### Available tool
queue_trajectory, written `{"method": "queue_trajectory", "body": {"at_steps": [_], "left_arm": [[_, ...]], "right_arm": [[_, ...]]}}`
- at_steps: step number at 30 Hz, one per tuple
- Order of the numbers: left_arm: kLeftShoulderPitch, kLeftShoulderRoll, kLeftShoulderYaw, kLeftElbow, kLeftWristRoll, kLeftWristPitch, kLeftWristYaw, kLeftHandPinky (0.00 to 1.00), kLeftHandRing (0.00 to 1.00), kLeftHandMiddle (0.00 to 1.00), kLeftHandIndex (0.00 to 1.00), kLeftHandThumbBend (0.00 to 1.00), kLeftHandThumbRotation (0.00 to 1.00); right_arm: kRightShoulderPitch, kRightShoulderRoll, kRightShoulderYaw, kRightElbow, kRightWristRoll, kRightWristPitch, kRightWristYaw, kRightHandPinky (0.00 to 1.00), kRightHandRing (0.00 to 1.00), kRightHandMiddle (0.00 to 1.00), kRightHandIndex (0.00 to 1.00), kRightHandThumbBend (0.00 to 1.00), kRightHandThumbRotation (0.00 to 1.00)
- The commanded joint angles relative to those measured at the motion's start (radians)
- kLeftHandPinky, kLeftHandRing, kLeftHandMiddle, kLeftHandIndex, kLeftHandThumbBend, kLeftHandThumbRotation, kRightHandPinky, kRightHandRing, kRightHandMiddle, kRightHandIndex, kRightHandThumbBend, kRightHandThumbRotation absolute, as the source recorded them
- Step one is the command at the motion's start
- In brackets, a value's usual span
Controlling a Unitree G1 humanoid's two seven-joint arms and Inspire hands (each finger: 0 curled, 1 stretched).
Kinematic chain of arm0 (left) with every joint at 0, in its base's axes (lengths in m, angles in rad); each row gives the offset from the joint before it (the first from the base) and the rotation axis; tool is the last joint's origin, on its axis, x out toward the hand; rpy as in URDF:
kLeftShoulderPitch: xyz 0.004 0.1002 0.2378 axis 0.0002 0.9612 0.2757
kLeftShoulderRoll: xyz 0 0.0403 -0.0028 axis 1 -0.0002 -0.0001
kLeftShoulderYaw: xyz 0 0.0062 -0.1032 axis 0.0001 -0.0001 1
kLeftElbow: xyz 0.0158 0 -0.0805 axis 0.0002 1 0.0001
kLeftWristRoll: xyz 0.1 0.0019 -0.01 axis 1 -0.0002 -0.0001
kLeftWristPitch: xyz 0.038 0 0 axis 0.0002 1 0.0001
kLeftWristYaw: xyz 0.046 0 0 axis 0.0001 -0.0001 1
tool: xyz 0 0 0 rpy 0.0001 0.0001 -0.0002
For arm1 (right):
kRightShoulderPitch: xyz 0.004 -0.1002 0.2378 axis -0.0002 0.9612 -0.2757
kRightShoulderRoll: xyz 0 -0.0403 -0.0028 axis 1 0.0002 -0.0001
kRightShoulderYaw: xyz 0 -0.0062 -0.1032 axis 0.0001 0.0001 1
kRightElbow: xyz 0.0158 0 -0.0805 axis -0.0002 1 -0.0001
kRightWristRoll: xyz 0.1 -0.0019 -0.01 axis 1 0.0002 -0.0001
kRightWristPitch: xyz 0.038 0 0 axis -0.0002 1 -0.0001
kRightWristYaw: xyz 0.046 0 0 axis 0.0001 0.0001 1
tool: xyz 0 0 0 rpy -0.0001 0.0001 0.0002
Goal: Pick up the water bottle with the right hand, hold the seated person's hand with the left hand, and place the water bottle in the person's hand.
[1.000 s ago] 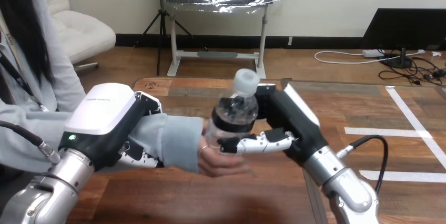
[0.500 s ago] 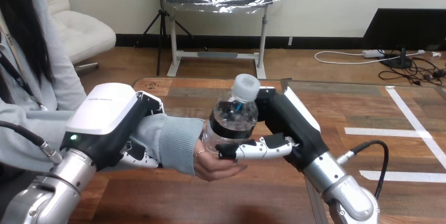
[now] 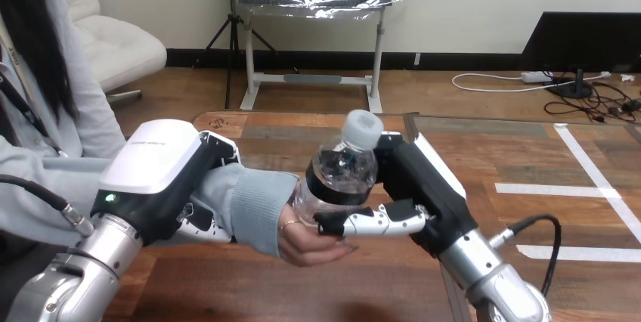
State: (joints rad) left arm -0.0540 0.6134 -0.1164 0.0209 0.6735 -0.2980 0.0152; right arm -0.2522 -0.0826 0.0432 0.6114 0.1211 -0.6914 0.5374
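Observation:
A clear water bottle (image 3: 340, 178) with a white cap and a dark label stands tilted above the table's middle. My right hand (image 3: 412, 186) is shut on it, the thumb curled across its front. The bottle's base rests in the person's hand (image 3: 306, 243), which lies palm up beneath it. My left hand (image 3: 162, 178) is wrapped over the person's grey-sleeved forearm, with its fingers (image 3: 200, 220) curled under the sleeve.
The wooden table (image 3: 484, 152) stretches to the right, with white tape lines (image 3: 597, 178) on it. The person sits at the left side. A black cable (image 3: 540, 212) loops beside my right forearm.
My right hand has carried the bottle slightly right. The person's hand and my left hand have barely moved.

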Motion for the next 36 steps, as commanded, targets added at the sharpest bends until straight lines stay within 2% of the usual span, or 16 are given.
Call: {"method": "queue_trajectory", "body": {"at_steps": [1, 15, 25, 31, 36], "left_arm": [[-0.075, -0.019, 0.017, -0.059, -0.009, 0.007, 0.008, 0.27, 0.29, 0.35, 0.37, 0.88, 0.00], [-0.080, -0.026, 0.013, -0.037, -0.007, -0.012, 0.022, 0.28, 0.30, 0.35, 0.37, 0.89, 0.00], [-0.074, -0.026, 0.015, -0.042, -0.013, -0.005, 0.009, 0.28, 0.31, 0.37, 0.39, 0.91, 0.00], [-0.067, -0.021, 0.018, -0.049, -0.020, -0.005, 0.001, 0.33, 0.36, 0.42, 0.45, 0.93, 0.00], [-0.061, -0.017, 0.021, -0.059, -0.022, -0.002, -0.009, 0.40, 0.44, 0.51, 0.54, 0.96, 0.06]], "right_arm": [[-0.022, 0.024, 0.032, -0.122, 0.038, 0.005, 0.032, 0.23, 0.29, 0.39, 0.43, 0.79, 0.00], [-0.029, 0.017, 0.022, -0.115, 0.053, 0.024, 0.038, 0.23, 0.30, 0.39, 0.43, 0.77, 0.00], [-0.040, 0.014, 0.014, -0.101, 0.063, 0.029, 0.044, 0.25, 0.32, 0.40, 0.44, 0.77, 0.00], [-0.045, 0.011, 0.010, -0.095, 0.059, 0.032, 0.041, 0.35, 0.41, 0.46, 0.47, 0.80, 0.00], [-0.049, 0.004, 0.008, -0.094, 0.034, 0.030, 0.024, 0.50, 0.56, 0.58, 0.56, 0.84, 0.03]]}}
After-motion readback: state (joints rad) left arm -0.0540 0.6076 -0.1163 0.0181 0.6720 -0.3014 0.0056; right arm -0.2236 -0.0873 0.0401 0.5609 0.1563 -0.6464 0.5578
